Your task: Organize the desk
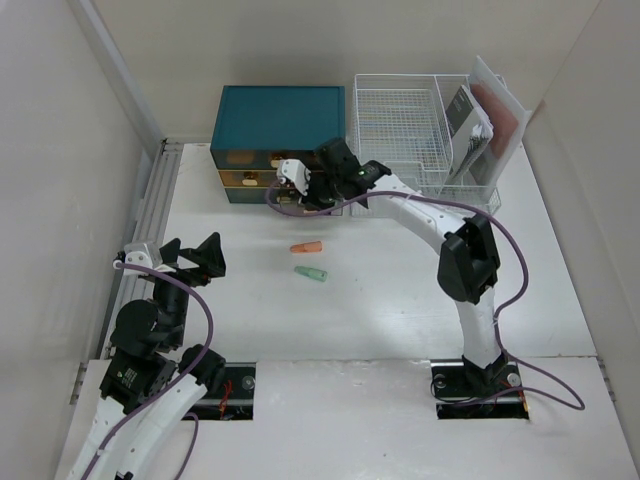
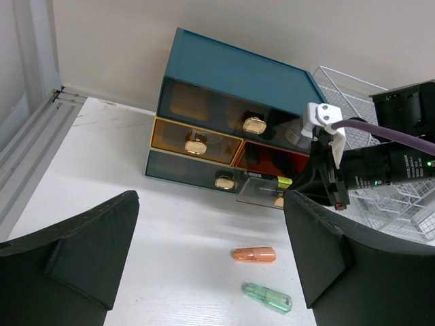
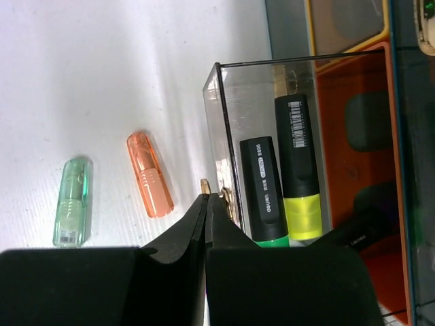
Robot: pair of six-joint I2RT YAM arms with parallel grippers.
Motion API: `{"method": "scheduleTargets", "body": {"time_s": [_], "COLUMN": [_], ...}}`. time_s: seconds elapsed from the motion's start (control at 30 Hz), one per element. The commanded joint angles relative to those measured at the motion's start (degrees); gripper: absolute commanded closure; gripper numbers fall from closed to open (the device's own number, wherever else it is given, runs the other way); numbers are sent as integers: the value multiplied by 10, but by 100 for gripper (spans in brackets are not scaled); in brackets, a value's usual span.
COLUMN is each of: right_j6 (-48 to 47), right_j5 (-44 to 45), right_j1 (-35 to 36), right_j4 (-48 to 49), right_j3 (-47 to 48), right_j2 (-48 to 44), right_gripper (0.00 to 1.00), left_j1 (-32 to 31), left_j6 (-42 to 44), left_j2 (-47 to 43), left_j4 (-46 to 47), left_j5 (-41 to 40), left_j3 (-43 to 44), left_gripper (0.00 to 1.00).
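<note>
On the white desk lie an orange cap and a green cap. My right gripper is shut, its tips against the gold knob of a clear drawer pulled partly out of the teal drawer box. Whether the knob is pinched does not show. A green highlighter and a yellow highlighter lie in that drawer. My left gripper hangs open above the desk's left side, holding nothing.
A white wire-mesh tray rack stands right of the drawer box, with papers and a notebook upright at its right end. A metal rail runs along the desk's left edge. Two cut-outs hold the arm bases.
</note>
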Motion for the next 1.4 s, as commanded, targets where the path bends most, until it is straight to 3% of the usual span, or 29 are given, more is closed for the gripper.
{"method": "scheduleTargets", "body": {"time_s": [0.0, 0.13, 0.47, 0.77, 0.97, 1.1, 1.2, 1.23, 1.27, 1.37], "right_j6": [32, 103, 130, 123, 111, 89, 38, 1, -28, -56], "right_j5": [37, 155, 399, 488, 502, 441, 211, 51, -14, -99], "right_j1": [2, 2, 19, 24, 24, 36, 36, 36, 29, 29], "right_j4": [37, 136, 267, 350, 379, 337, 161, 119, 87, 73], "right_j3": [1, -43, -78, -105, -124, -142, -95, -89, -89, -119], "right_j2": [6, -6, 0, 29, 29, -18, -67, -83, -100, -168], "right_gripper": [100, 100, 100, 100, 100, 100, 100, 87, 79, 60], "left_j1": [-3, -3, -3, -3, -3, -3, -3, -3, -3, 14], "left_j6": [6, 6, 6, 6, 6, 6, 6, 6, 6, -13], "left_j2": [-2, -2, -2, -2, -2, -2, 19, 29, 61, 128], "left_j4": [21, 21, 21, 21, 21, 21, 21, 30, 38, 44], "left_j5": [0, 0, 0, 0, 0, 0, 0, 7, 13, 61], "left_j3": [-1, -1, -1, -1, -1, -7, -7, -7, -7, 6], "left_gripper": [15, 15, 15, 15, 15, 15, 15, 15, 15, 15]}}
